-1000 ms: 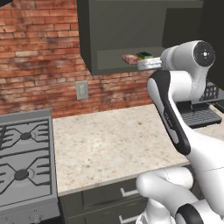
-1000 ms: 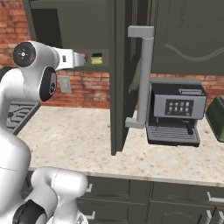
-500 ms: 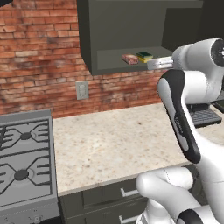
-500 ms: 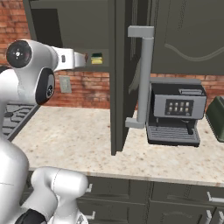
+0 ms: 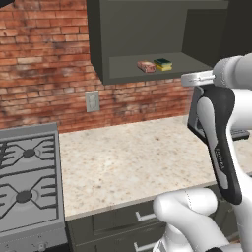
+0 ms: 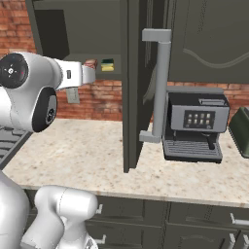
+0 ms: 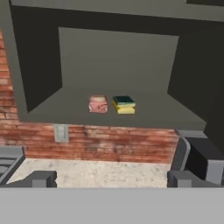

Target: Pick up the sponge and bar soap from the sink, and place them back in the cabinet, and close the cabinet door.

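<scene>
Hand view: I see my gripper spread wide and empty, its blocky grey tips low in the frame. Beyond the speckled stone counter, inside the matte boxy cabinet, the flat reddish bar soap lies beside the yellow, green-topped sponge, long sides leftward-rightward. The arm has drawn back since earlier. The cabinet door stands open.

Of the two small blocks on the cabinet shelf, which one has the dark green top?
The sponge, yellow with a dark green top face; the bar soap beside it is mottled pinkish-red.
</scene>
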